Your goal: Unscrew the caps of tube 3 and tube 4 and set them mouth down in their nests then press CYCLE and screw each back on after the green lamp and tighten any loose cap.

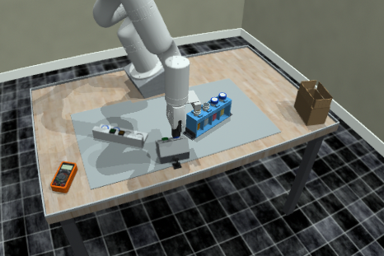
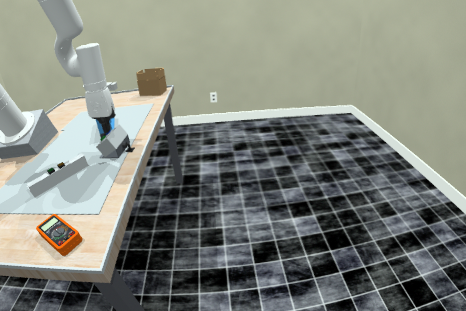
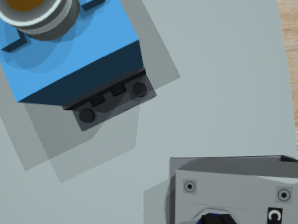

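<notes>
Nearing or touching the blue key (image 1: 176,137) below centre, the gripper (image 1: 177,132) (image 2: 104,130) (image 3: 217,219) is pointing down closed and empty; two caps (image 1: 105,127) are lying in the left-hand tray (image 1: 124,139) (image 2: 57,178), recapping and READY apparently remaining.

- I can see an orange multimeter (image 1: 63,177) (image 2: 59,234) lying face up on the wooden table (image 1: 264,76) (image 2: 95,257), beside the grey mat (image 1: 257,121) (image 2: 85,205) (image 3: 220,100).
- Across the tabletop from it, I have an open brown cardboard box (image 1: 311,109) (image 2: 152,82), upright near the edge.
- My exterior view shows a white outlet (image 2: 213,97) on the wall.
</notes>
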